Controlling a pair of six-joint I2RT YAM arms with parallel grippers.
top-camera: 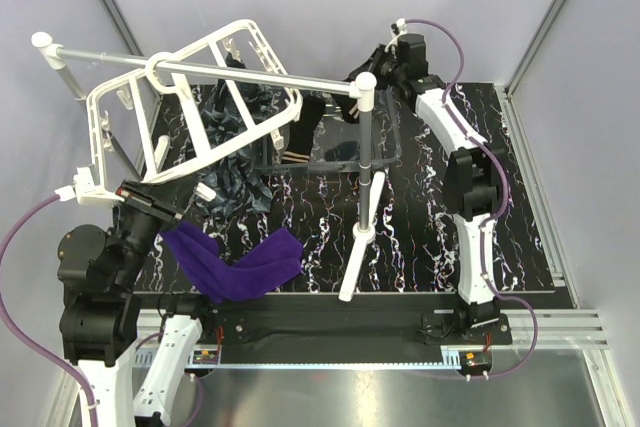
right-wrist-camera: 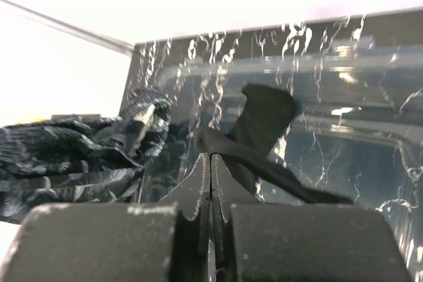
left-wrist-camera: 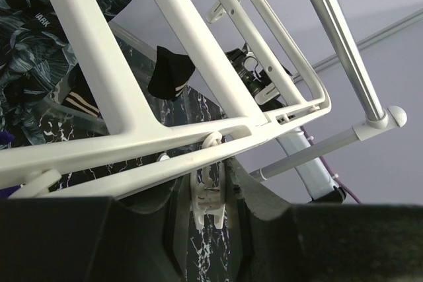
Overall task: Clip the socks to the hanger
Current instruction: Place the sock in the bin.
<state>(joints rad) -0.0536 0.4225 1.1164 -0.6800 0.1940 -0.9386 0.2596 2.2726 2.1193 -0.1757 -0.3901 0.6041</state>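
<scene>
No socks look hung on the white hanger (left-wrist-camera: 99, 64) yet, so I judge the job not yet done. The left gripper (left-wrist-camera: 210, 211) is closed around a dangling clip (left-wrist-camera: 209, 193), and the right gripper (right-wrist-camera: 211, 163) pinches a black sock (right-wrist-camera: 264, 117) over the clear tray (top-camera: 392, 142). Left to do: that sock, a striped one (top-camera: 298, 150) in the tray, and the purple sock (top-camera: 245, 265) on the table.

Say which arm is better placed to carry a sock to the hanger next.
Right. The right pincer is shut on a black sock by the clear bin. The left pincer holds no sock; it straddles a white clip on the hanger, so it probably suits working that clip.
</scene>
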